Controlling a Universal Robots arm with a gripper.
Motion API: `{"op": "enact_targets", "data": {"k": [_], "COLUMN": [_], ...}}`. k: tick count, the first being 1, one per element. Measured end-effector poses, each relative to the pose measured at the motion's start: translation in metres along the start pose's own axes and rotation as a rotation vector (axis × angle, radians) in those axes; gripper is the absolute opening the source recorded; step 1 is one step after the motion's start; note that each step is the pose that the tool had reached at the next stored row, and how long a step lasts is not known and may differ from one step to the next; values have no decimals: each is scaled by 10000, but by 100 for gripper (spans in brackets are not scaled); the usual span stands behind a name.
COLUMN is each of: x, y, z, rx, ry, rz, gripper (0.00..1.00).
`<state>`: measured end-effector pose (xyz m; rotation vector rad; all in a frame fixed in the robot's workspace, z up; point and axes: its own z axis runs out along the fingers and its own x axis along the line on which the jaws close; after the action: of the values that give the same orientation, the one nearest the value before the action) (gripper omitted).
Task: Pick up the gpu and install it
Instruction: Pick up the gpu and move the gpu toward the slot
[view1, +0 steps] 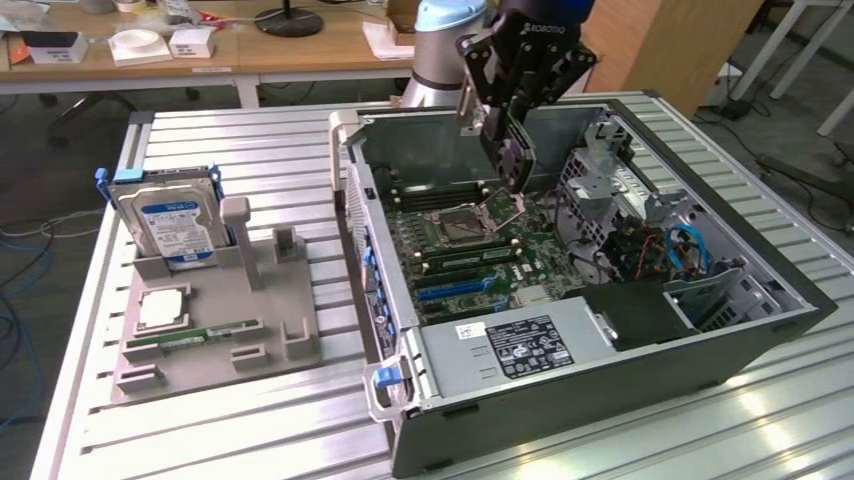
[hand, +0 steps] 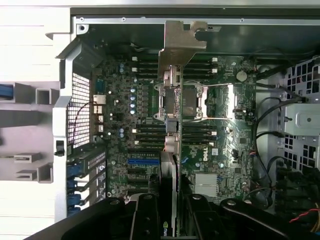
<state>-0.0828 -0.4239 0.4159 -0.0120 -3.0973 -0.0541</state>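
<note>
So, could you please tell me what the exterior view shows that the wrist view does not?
Exterior view: the gray holder beside the computer, carrying a hard drive and a memory stick, with wooden desks behind. Wrist view: the Dell lettering on the board, and the card seen edge-on. Both: the hand gripping the graphics card over the motherboard inside the open computer case.
</note>
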Motion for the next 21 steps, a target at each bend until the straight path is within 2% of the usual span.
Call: {"op": "enact_targets", "data": {"k": [12,21], "x": [-124,-127], "y": [0,0], "z": [-6,-6], "rx": [0,0], "ry": [0,0], "rz": [0,1], "gripper": [26,26]}}
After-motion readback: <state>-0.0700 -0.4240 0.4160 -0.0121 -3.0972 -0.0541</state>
